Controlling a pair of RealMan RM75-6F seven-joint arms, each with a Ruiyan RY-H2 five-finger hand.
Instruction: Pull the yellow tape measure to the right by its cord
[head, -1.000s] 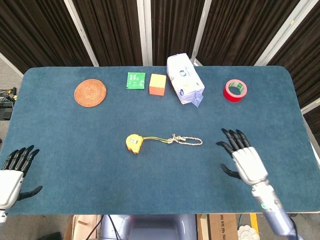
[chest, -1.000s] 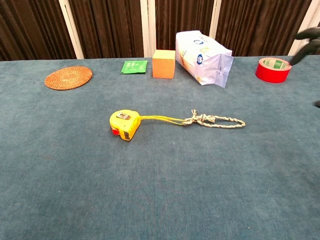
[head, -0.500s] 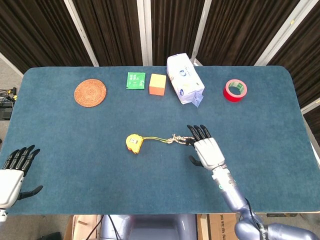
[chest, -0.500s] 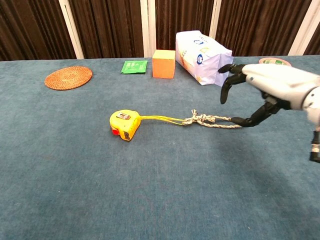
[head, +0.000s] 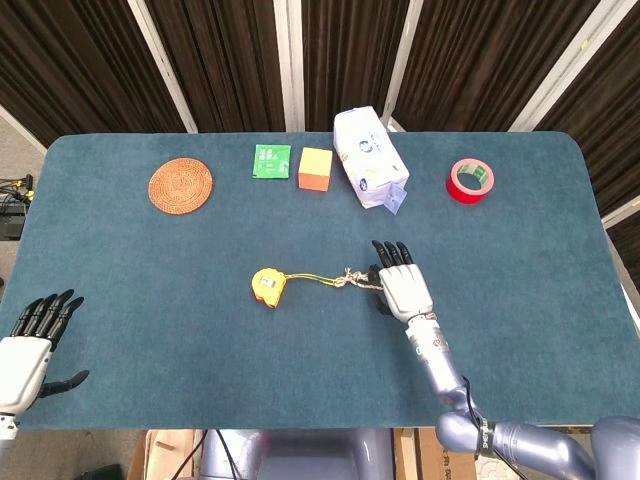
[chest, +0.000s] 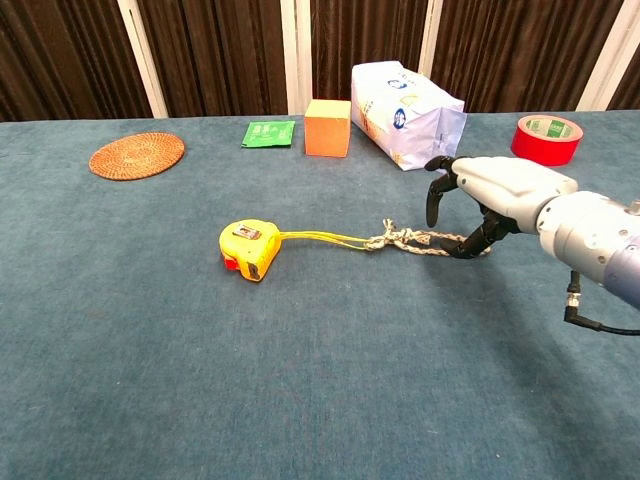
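Observation:
The yellow tape measure (head: 267, 286) (chest: 249, 248) lies mid-table with its yellow cord (head: 315, 279) (chest: 325, 238) running right to a knotted rope loop (chest: 425, 241). My right hand (head: 402, 287) (chest: 487, 193) hovers over the loop's right end, fingers spread and arched, thumb tip down by the rope. It holds nothing that I can see. My left hand (head: 28, 340) hovers open over the table's near left corner, far from the tape measure.
Along the far edge stand a woven coaster (head: 181, 185), a green packet (head: 271, 160), an orange cube (head: 315, 169), a white-blue bag (head: 369, 157) and a red tape roll (head: 470, 180). Bare blue cloth lies to the right of the hand.
My right hand has swept left from the near right side to the rope loop and lowered onto it. Tape measure, cord and left hand have not moved.

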